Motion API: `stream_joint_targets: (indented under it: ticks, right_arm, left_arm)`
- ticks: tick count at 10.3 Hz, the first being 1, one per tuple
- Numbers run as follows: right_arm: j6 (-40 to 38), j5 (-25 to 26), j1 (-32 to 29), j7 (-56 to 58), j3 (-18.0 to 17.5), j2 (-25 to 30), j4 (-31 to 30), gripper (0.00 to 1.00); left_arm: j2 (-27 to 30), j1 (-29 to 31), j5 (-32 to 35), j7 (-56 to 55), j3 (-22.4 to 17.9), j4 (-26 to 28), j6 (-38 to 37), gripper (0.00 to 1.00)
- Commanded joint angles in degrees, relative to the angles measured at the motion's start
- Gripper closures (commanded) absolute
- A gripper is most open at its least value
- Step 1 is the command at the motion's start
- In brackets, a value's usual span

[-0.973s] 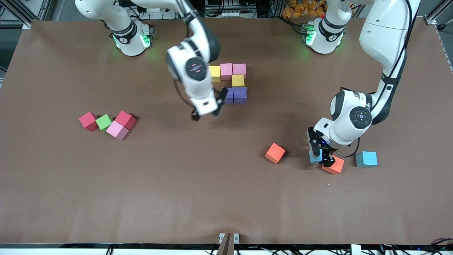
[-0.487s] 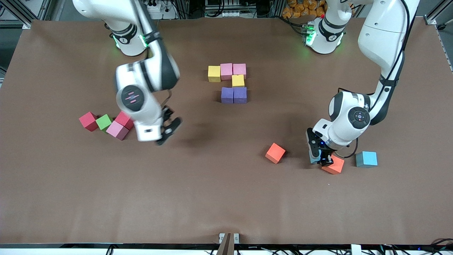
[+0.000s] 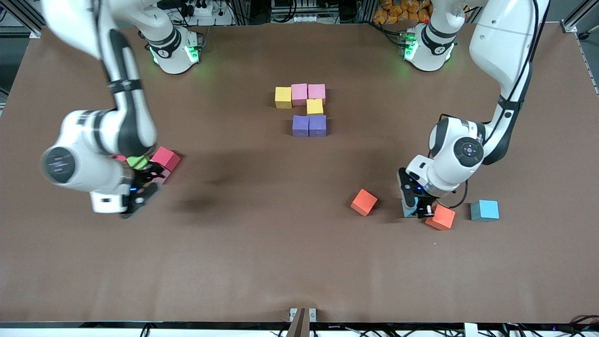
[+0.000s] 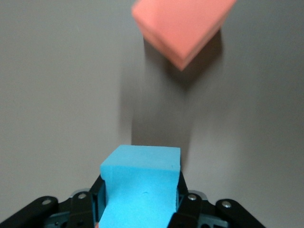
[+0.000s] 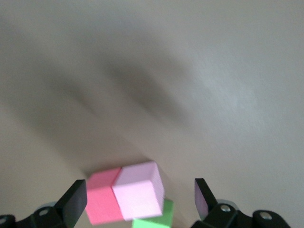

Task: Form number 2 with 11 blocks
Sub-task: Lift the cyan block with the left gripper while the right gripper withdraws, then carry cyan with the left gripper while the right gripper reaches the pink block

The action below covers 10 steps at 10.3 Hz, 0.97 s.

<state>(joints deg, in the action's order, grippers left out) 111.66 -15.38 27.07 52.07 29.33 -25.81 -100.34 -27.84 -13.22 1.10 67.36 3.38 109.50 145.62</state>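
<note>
Near the middle of the table, the number 2 point(image 3: 304, 108) stood at six of eleven blocks, while the left gripper point(image 3: 413, 202) clamped a light blue block point(image 4: 140, 183) beside an orange one point(image 3: 440, 217) and the right gripper point(image 3: 140, 187) hung open over the pink block point(image 5: 139, 190).

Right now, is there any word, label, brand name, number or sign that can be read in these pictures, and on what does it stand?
No readable text in any view.
The blocks are plain foam, without print.
The table has no marking.
The round cap on the left arm and the one on the right arm carry small marks, too small to read.
</note>
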Motion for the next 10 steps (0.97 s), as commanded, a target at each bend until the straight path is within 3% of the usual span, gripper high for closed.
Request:
stream_joint_targets:
  ticks: [1, 4, 8, 10]
  right_arm:
    - [-2.67, -0.27, -3.86, 2.06, -1.47, 0.76, -1.43, 0.0]
    - [-1.36, 0.7, -9.92, 9.07, -1.56, 1.03, -5.2, 0.0]
    - [16.01, 3.33, -11.34, 13.41, -1.03, 8.4, -21.71, 0.0]
    - [17.45, 3.42, -12.91, 17.43, -0.24, 8.15, -24.28, 0.0]
  left_arm:
    - [4.97, -3.38, -1.45, -5.63, -0.21, -1.04, -7.86, 0.86]
    - [9.55, -11.54, -1.54, -18.71, -0.21, -4.9, -20.27, 0.82]
    - [10.08, -25.68, -1.98, -34.35, -2.14, -11.04, -27.39, 0.79]
    - [9.56, -30.44, -2.68, -43.76, -2.14, -12.99, -27.76, 0.79]
